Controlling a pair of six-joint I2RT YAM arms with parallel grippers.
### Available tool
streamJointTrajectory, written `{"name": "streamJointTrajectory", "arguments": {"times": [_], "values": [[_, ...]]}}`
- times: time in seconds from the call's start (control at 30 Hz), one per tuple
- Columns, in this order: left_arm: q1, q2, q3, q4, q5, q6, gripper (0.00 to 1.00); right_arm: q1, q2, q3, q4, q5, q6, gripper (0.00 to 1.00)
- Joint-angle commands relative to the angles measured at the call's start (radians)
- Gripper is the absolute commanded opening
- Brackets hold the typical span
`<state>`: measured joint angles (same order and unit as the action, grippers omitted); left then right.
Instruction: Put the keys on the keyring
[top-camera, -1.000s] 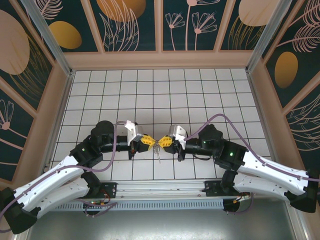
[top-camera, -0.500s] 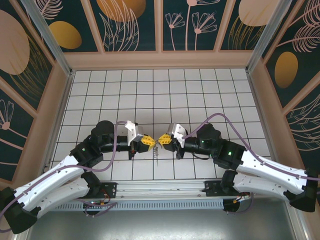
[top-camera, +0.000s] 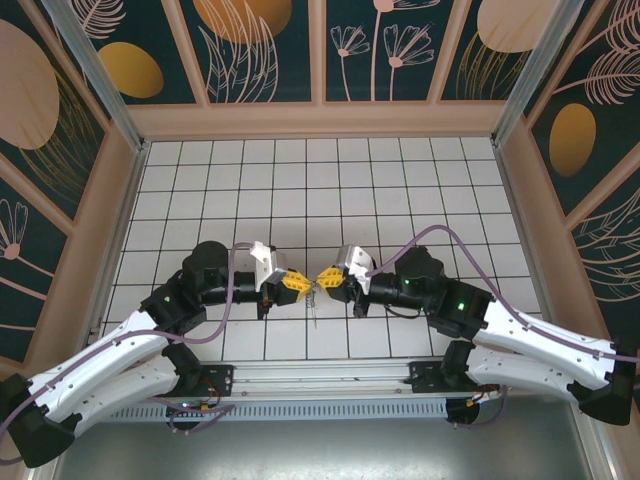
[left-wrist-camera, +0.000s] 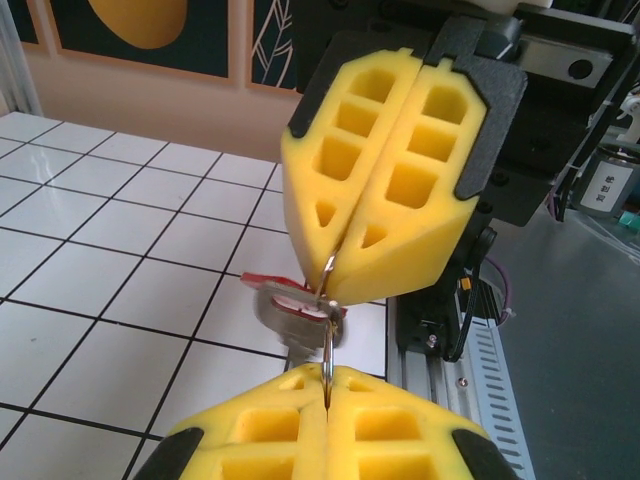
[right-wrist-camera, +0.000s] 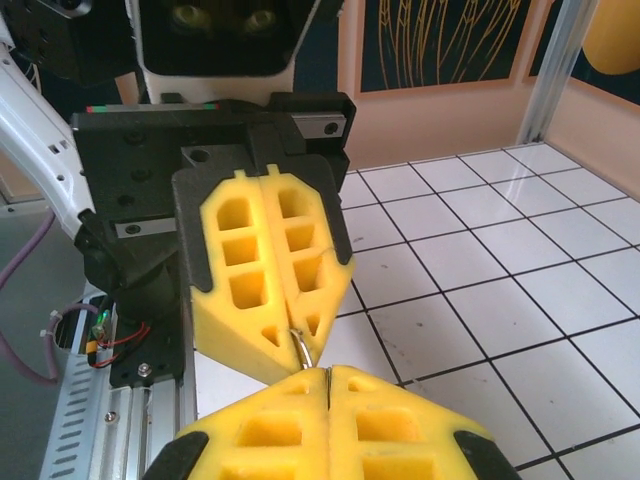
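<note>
So both arms met nose to nose high over the white tiled table (top-camera: 400, 170), near the middle, just ahead of their bases. The left gripper (top-camera: 297, 283) had its yellow pads (left-wrist-camera: 400, 440) pressed right together, no gap at all, pinching the thin wire of the keyring (left-wrist-camera: 328, 345) in the seam between the tips. The right gripper (top-camera: 327, 279) was the same deal, clamped tight on that same wire from the other side, so only a short bit of the loop showed between the two sets of tips. On the left wrist cam the wire stood roughly upright, coming out of the near pads and going up into the far ones. The key (left-wrist-camera: 300, 312), a small silvery thing with a red tag (left-wrist-camera: 268, 283), hung just behind the wire, up off the tiles. Couldn't tell if it was actually threaded on the loop or just resting against it. From above, a thin metal sliver (top-camera: 313, 303) dangled under where the tips met, too small to say which piece it was
</note>
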<state>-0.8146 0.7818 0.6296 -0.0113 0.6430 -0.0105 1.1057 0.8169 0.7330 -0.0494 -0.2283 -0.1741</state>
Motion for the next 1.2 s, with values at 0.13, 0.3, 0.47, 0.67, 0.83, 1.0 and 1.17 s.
{"name": "streamJointTrajectory", "arguments": {"times": [0.13, 0.3, 0.47, 0.67, 0.83, 1.0, 1.17], "values": [[-0.004, 0.002, 0.019, 0.03, 0.002, 0.018, 0.0, -0.004, 0.004, 0.031, 0.012, -0.022, 0.016, 0.0], [-0.004, 0.001, 0.019, 0.028, 0.003, 0.017, 0.0, -0.004, 0.035, 0.037, 0.019, -0.027, 0.012, 0.0], [-0.004, -0.001, 0.019, 0.027, 0.001, 0.019, 0.0, -0.006, 0.036, 0.038, 0.017, -0.029, 0.011, 0.0], [-0.004, -0.001, 0.021, 0.025, 0.001, 0.019, 0.0, -0.006, 0.041, 0.036, 0.021, -0.037, 0.01, 0.0], [-0.004, -0.004, 0.021, 0.024, -0.001, 0.02, 0.0, -0.008, 0.051, 0.034, 0.023, -0.053, 0.012, 0.0], [-0.004, -0.003, 0.02, 0.027, 0.0, 0.02, 0.0, -0.012, 0.051, 0.028, 0.023, -0.056, 0.011, 0.0], [-0.004, -0.007, 0.021, 0.025, 0.001, 0.021, 0.0, -0.014, 0.062, 0.025, 0.021, -0.064, 0.01, 0.0]]}}
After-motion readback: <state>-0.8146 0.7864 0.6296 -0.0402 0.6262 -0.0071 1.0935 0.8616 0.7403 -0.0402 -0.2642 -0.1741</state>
